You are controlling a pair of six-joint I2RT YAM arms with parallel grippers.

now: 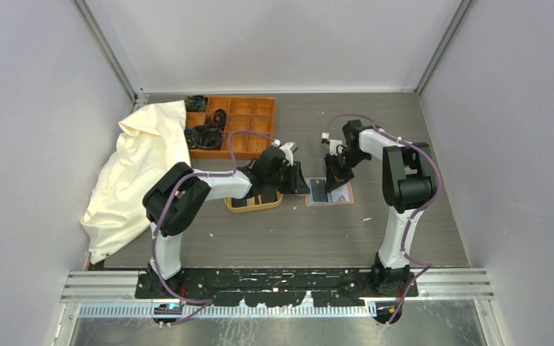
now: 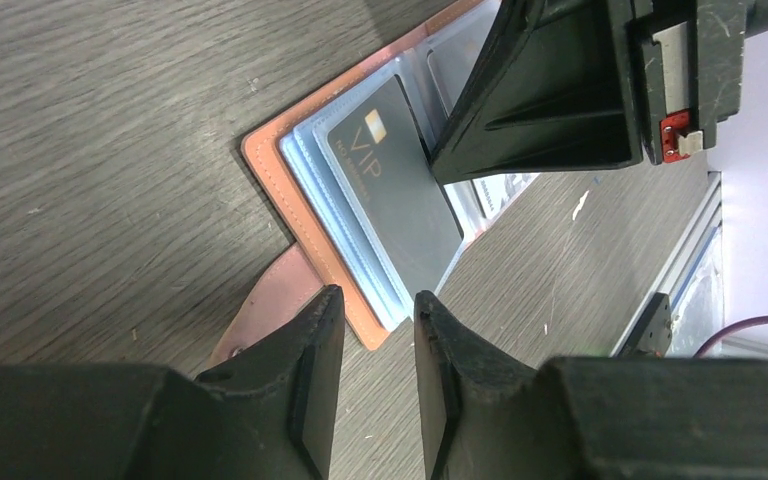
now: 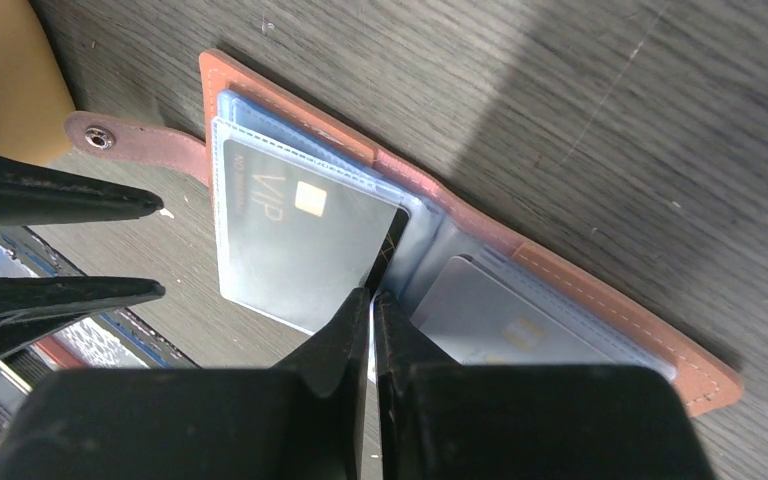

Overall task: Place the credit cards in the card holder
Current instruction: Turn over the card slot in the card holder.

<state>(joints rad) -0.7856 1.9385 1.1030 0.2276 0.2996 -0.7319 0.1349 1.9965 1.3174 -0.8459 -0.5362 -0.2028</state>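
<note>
The reddish-brown card holder [image 1: 346, 200] lies open on the table between my grippers. In the right wrist view its leather [image 3: 580, 290] frames clear sleeves; a black VIP card [image 3: 300, 240] sits in the left sleeve and a pale card [image 3: 490, 320] in the right one. My right gripper [image 3: 372, 295] is shut on a thin pale sleeve edge at the fold. My left gripper [image 2: 380, 310] is slightly open and empty, just above the holder's near corner [image 2: 280, 190], beside its snap strap [image 2: 270, 300]. More black cards [image 1: 249, 200] lie in the wooden tray.
The oval wooden tray [image 1: 256, 207] sits under my left arm, left of the holder. An orange compartment box [image 1: 249, 119] with dark items stands at the back. A cream cloth [image 1: 141, 173] covers the left side. White walls enclose the table.
</note>
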